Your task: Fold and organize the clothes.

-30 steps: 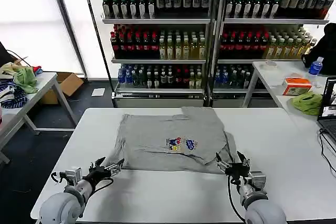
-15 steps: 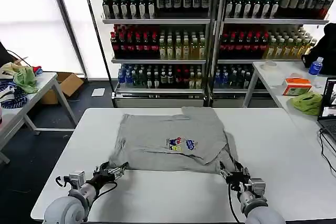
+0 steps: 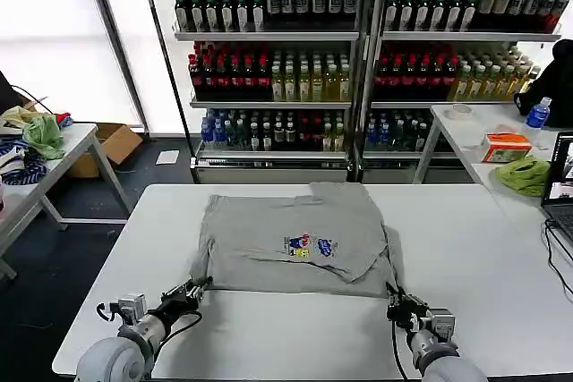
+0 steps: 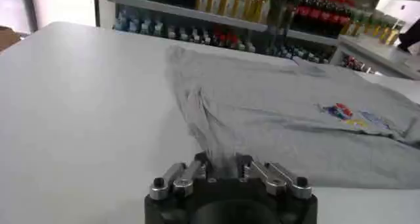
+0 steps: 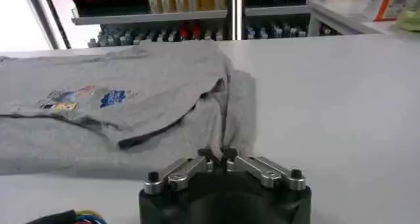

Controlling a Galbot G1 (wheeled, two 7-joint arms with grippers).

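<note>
Near the tabletop's (image 3: 466, 248) front-left corner, the left hand (image 3: 193, 290) pinches the near-left hem corner of the grey T-shirt (image 3: 295, 237), which lies spread across the middle with its cartoon print (image 3: 309, 246) facing up. Towards the front-right corner, the right hand (image 3: 397, 303) pinches the shirt's near-right corner. Drink shelves (image 3: 358, 51) stand beyond the far edge.

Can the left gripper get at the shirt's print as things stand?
Probably not at once: the left gripper is shut on the shirt at its near left corner. Once it lets go, the way looks free, since nothing lies between it and the print.
</note>
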